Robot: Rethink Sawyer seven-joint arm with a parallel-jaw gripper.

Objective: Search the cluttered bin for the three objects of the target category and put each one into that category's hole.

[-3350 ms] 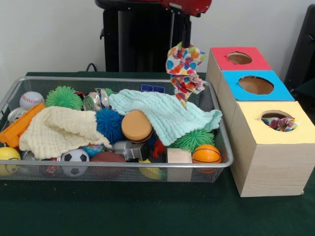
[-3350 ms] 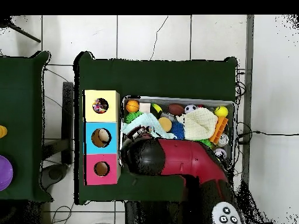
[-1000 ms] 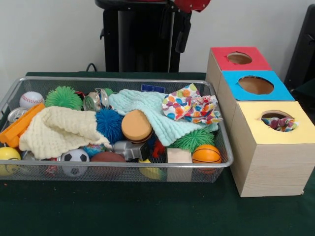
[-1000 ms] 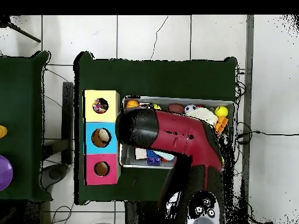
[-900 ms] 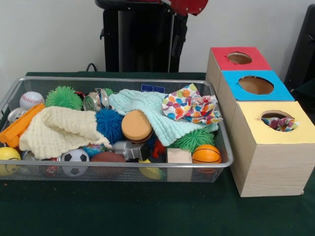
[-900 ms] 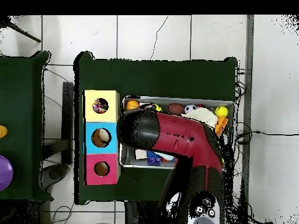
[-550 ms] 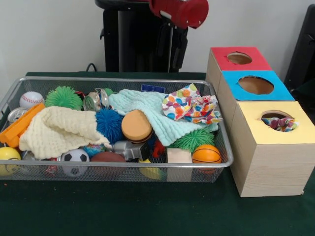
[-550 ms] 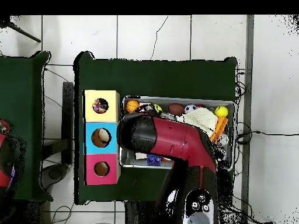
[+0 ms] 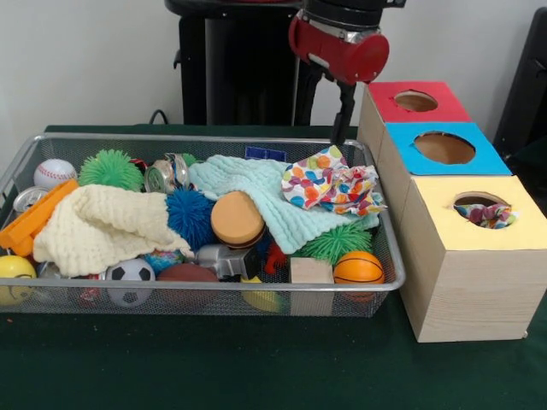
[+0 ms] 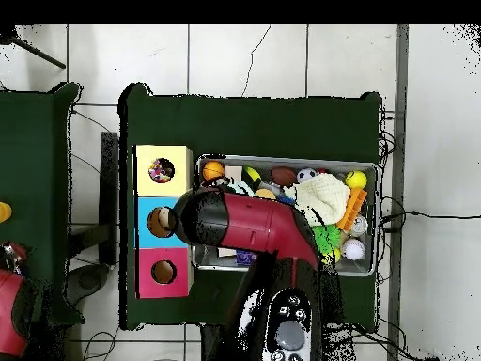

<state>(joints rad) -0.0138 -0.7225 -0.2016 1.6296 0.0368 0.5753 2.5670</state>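
A crumpled polka-dot cloth (image 9: 333, 186) lies in the wire bin (image 9: 214, 289) at its right end, on top of a mint cloth (image 9: 256, 198). A cream knitted cloth (image 9: 98, 224) covers the left middle of the bin. Another patterned cloth (image 9: 483, 213) pokes out of the yellow box's hole (image 10: 161, 170). My gripper (image 9: 341, 128) hangs from the red arm end over the bin's far right corner, beside the red box (image 9: 414, 102), above and behind the polka-dot cloth. It holds nothing. In the overhead view the arm (image 10: 244, 226) hides it.
Three boxes stand in a row right of the bin: red, blue (image 9: 444, 149) and yellow (image 9: 479, 256). The bin also holds spiky balls, a baseball (image 9: 54, 173), a soccer ball (image 9: 130, 280), a basketball (image 9: 358, 268), cans, an orange block and a wooden cube.
The polka-dot cloth, hanging from my gripper 3.4 s ago, now lies in the bin. Over the last second the arm end swung right and down towards the bin's far right corner.
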